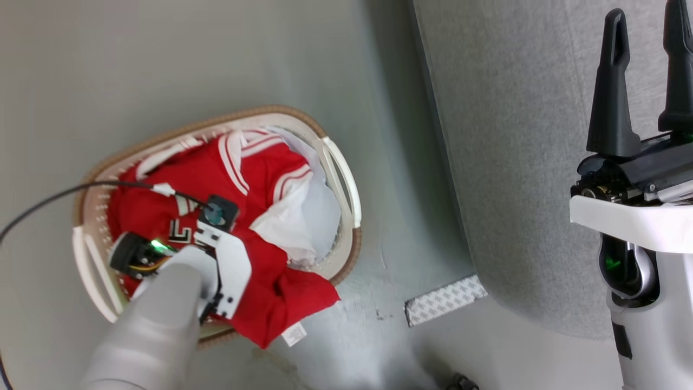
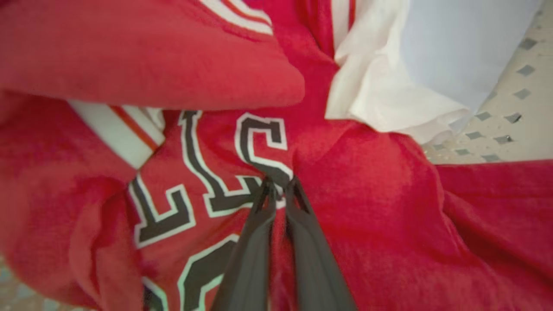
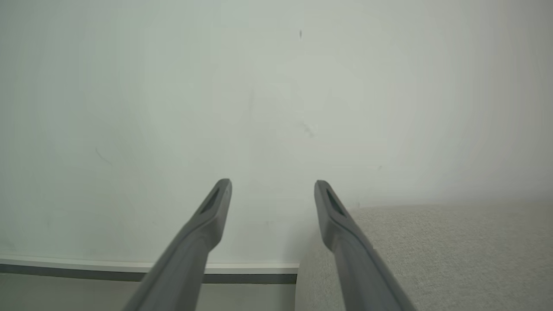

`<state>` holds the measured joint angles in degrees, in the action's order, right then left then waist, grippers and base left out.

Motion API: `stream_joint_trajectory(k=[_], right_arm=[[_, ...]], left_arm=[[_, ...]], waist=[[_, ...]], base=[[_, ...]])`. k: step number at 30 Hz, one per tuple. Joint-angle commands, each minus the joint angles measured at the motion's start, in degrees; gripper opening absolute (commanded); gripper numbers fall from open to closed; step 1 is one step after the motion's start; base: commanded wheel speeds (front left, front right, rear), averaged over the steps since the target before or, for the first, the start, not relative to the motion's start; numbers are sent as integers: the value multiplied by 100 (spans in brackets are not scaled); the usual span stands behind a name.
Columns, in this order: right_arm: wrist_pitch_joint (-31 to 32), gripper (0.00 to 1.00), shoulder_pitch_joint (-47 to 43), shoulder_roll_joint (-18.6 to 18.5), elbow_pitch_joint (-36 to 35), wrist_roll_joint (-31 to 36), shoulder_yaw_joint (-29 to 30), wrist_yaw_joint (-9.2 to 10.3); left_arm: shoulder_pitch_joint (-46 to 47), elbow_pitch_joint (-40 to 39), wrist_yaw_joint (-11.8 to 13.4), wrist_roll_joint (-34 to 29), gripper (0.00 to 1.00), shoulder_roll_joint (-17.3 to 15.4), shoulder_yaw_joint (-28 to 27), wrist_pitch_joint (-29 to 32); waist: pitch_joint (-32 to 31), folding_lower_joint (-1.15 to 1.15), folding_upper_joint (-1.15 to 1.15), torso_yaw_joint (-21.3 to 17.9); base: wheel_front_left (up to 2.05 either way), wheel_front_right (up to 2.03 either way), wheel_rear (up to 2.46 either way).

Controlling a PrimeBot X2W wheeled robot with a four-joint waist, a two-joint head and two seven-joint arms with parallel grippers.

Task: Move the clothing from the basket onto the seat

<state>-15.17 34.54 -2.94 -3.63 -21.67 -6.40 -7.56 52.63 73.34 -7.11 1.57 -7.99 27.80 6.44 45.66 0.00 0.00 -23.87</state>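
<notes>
The red jersey (image 1: 270, 179) is heaped in the basket (image 1: 346, 181), one corner spilled over its near rim. A fold at the lettering (image 2: 247, 140) is pinched by the closed left claw (image 2: 278, 186). The right claw (image 1: 647, 16) is held spread and empty by the sofa (image 1: 514, 135).

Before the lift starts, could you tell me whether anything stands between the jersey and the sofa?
Nothing visible does: only bare floor and a flat patterned strip separate basket and sofa. A white cloth lies against the jersey in the basket.
</notes>
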Motion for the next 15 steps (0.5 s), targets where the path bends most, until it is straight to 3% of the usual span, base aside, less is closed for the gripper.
stream_joint_trajectory(k=[1, 15], right_arm=[[3, 100, -25, 4, 47, 25, 30, 13], [3, 100, -613, -141, 479, 329, 105, 14]], left_arm=[[-103, 8, -33, 113, 0, 55, 3, -95], [-862, -259, -30, 956, 0, 483, 459, -977]], waist=[[-265, 0, 0, 112], [-1930, 0, 0, 744]], base=[[0, 0, 0], [0, 0, 0]])
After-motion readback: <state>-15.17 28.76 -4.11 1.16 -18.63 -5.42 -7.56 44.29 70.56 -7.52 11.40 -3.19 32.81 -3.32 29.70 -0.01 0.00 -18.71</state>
